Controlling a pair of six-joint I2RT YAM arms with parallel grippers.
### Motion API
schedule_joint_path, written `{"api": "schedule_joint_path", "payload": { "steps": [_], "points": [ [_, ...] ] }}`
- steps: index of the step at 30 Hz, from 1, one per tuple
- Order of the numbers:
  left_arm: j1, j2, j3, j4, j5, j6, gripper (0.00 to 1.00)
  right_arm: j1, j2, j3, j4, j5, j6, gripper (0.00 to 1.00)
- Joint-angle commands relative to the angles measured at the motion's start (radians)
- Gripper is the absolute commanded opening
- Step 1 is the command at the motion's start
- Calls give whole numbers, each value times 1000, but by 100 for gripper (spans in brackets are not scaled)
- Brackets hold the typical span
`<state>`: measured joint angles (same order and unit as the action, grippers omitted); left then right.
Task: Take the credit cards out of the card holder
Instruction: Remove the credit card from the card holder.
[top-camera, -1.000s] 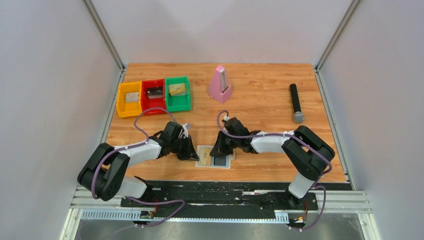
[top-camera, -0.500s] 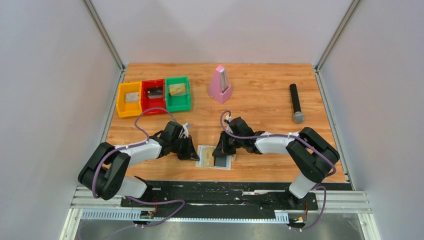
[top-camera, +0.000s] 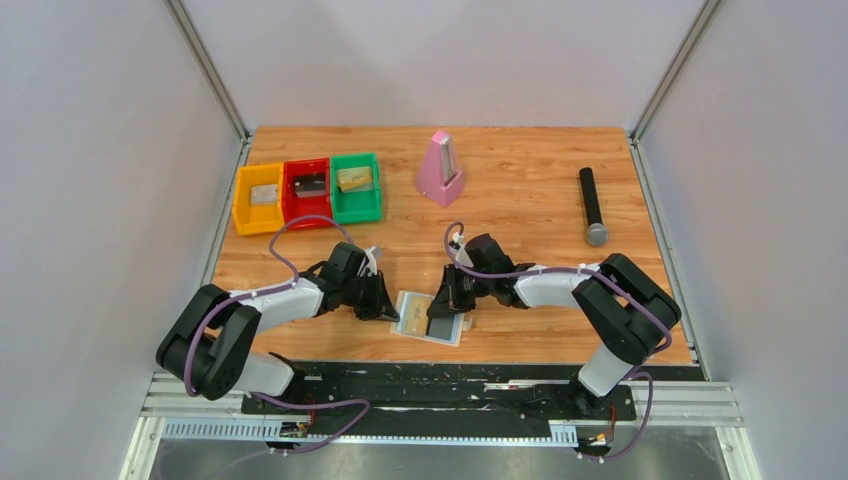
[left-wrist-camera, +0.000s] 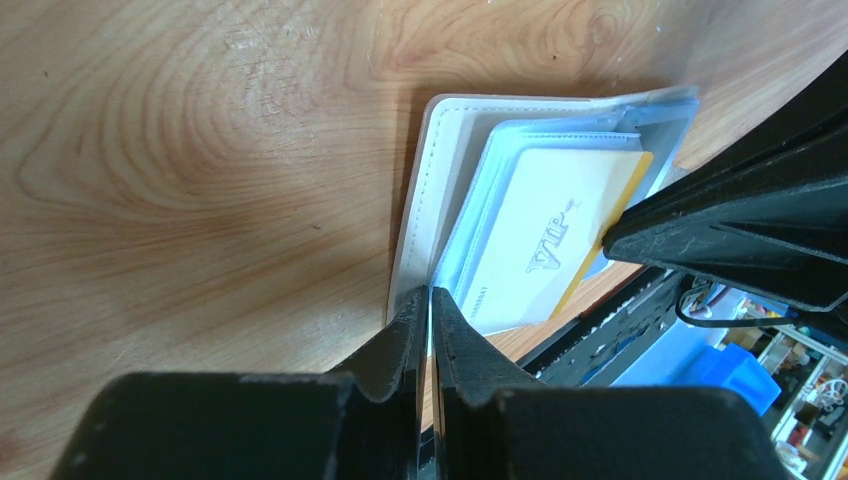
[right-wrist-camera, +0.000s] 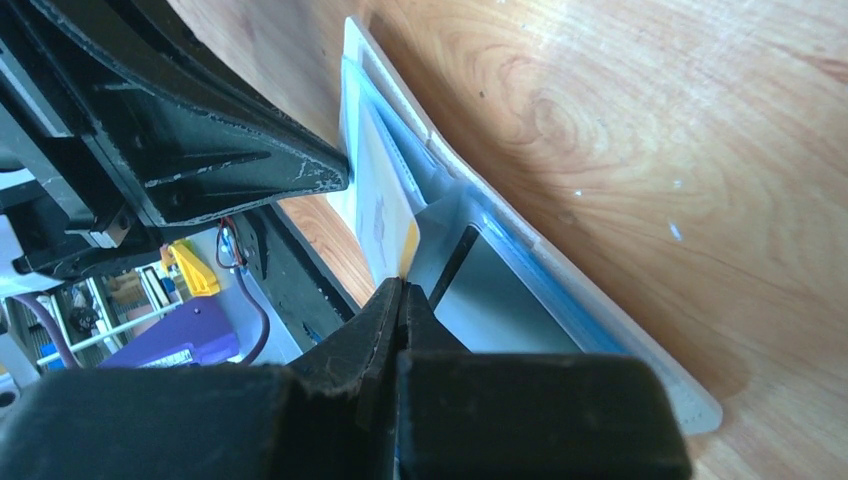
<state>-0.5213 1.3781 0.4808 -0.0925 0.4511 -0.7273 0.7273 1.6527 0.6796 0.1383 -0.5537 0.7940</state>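
**Left gripper** (left-wrist-camera: 430, 296): jaws narrow, tips pinching the cream rim of the card holder (left-wrist-camera: 430, 170). **Right gripper** (right-wrist-camera: 402, 286): jaws pressed together, tips at the seam between the yellow credit card (right-wrist-camera: 385, 215) and the dark grey credit card (right-wrist-camera: 500, 290); whether either is pinched cannot be told. The holder lies open on the bench (top-camera: 520, 200), lower centre of the top view, between the grippers.

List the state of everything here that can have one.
card holder, open, both panels showing.
yellow card, apparently slid partly out of its pocket.
dark card, in its pocket.
left gripper, shut on the card holder's rim.
right gripper, shut, tips at the yellow card's edge.
metronome, upright.
microphone, lying flat.
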Motion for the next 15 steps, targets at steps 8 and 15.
{"api": "schedule_joint_path", "payload": {
  "steps": [8,15],
  "points": [
    [-6,35,-26,-48,-82,29,14,-2,-18,18,23,-41,-24,0],
    [-6,21,-44,-23,-47,-6,15,17,-43,9,13,80,84,14]
  ]
}}
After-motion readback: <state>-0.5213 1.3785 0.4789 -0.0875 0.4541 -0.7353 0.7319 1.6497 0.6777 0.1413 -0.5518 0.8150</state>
